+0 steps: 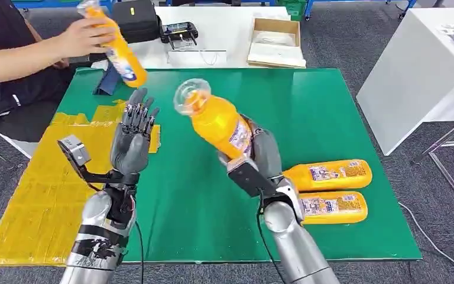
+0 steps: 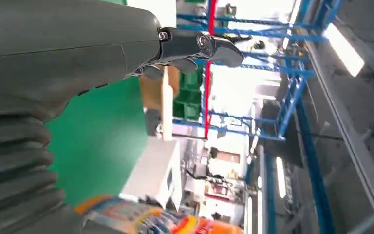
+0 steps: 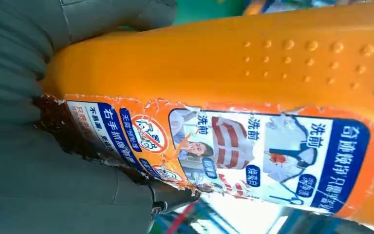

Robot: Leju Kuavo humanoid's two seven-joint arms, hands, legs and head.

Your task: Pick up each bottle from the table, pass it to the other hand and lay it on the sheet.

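1. Four orange plastic bottles on my feeds. Going left to right in the head view.
2. Far left: crinkled yellow sheet (image 1: 41, 201) lies over the left end of the green table (image 1: 331, 106) and hangs past its edge.
3. A person's hand (image 1: 83, 36) at top left holds one orange bottle with a blue-and-white label (image 1: 118, 50) tilted in the air above the table's far left corner.
4. Left hand (image 1: 133, 136) is raised over the far right part of the sheet, palm up, fingers (image 1: 139, 115) spread and pointing away from me, nothing in it. Left wrist view confirms: fingertips (image 2: 209, 46) apart with no object between them.
5. Centre: right hand (image 1: 254, 155) grips the second orange bottle with a clear cap (image 1: 213, 118) around its lower body. Bottle is lifted clear of the table, tilted, cap end toward the left hand but not touching it.
6. Right wrist view: grey thumb and palm (image 3: 39, 161) wrapped against that bottle's label (image 3: 224, 151). Grip looks firm.
7. Right of the right arm: two more orange bottles lie on their sides on the green table, parallel, just beside each other. Far one (image 1: 328, 174), near one (image 1: 334, 207). Their left ends are hidden behind the right forearm.
8. Beyond the green table: white table with an open cardboard box (image 1: 275, 41) and a black controller (image 1: 180, 29).
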